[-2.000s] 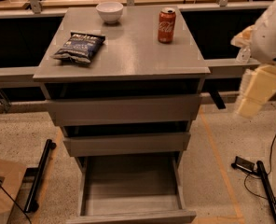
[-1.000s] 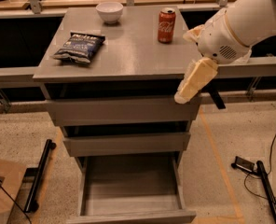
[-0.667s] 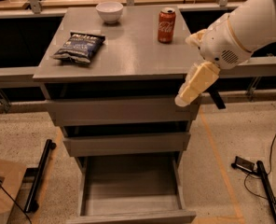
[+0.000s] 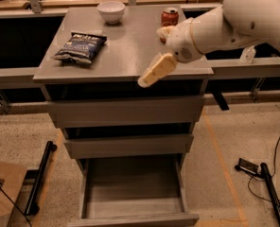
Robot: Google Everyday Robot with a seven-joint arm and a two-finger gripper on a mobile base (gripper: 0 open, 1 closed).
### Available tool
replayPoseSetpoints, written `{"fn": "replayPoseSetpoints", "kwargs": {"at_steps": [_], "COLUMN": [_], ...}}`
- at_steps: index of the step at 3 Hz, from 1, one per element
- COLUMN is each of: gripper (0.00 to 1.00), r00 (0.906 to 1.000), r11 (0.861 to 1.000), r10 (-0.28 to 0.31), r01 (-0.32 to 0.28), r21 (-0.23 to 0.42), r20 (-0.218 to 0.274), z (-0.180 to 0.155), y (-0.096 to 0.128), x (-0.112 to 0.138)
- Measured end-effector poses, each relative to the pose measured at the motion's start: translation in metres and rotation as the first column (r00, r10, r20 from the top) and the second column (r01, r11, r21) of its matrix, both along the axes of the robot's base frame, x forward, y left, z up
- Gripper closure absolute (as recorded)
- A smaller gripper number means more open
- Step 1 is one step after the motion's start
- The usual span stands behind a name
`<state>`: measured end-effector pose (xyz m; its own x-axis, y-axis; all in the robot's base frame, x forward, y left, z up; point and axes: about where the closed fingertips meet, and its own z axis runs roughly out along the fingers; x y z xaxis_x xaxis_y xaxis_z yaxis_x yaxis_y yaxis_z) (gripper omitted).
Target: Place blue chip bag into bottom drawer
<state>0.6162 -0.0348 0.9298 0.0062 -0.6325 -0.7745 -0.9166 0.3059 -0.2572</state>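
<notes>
The blue chip bag [image 4: 81, 46] lies flat on the left part of the grey cabinet top [image 4: 126, 51]. The bottom drawer [image 4: 135, 218] is pulled out and its shallow box looks empty. The two drawers above it are pushed in. My gripper [image 4: 152, 74] hangs on the white arm over the front right part of the cabinet top, pointing down and left. It is well to the right of the bag, apart from it and holding nothing.
A red soda can [image 4: 169, 17] stands at the back right, partly behind my arm. A white bowl [image 4: 111, 11] sits at the back middle. A cardboard box [image 4: 0, 193] and a black bar [image 4: 40, 176] lie on the floor at left, and cables and a small device [image 4: 249, 166] at right.
My arm has swung in from the right side of the cabinet to over its top, moving left. The bag, can, bowl and drawers have not moved.
</notes>
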Motion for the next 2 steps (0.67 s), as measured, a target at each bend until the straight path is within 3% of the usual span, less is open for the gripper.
{"fn": "replayPoseSetpoints", "kwargs": {"at_steps": [1, 2], "gripper": [0.0, 0.0], "r00": [0.998, 0.9982], "r11": [0.989, 0.99], "r10": [-0.032, -0.031], "r01": [0.024, 0.023], "r21": [0.149, 0.141], "r20": [0.055, 0.051], "z": [-0.011, -0.0117], "y": [0.0589, 0.056], "x": [0.0818, 0.077]}}
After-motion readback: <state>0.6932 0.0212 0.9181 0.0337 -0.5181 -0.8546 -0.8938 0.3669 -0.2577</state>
